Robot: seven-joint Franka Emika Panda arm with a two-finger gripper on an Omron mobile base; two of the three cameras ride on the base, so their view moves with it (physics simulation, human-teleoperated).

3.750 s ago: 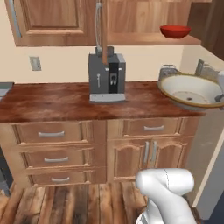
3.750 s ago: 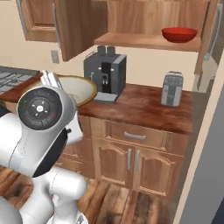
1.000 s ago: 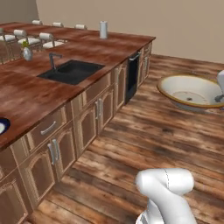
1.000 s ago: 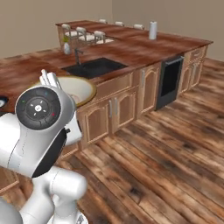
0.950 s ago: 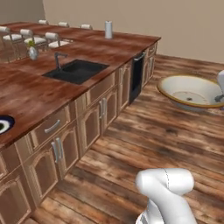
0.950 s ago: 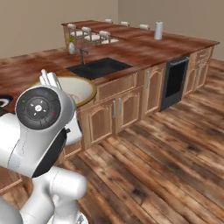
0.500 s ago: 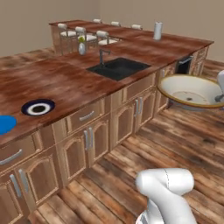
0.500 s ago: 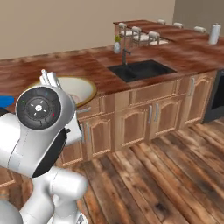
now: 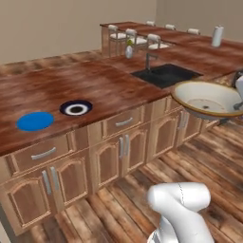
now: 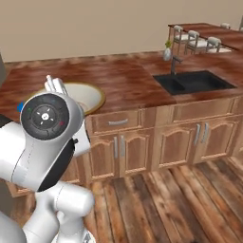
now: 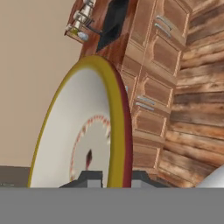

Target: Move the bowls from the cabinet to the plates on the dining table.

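Plain beige walls, wood plank floor, black sink in the worktop, white chairs behind the sink.

base driven on, blue plate nearer

On your dining table two plates lie side by side near its front edge. The sink is set into the top further right, and the bowl hangs in front of it, off the table.
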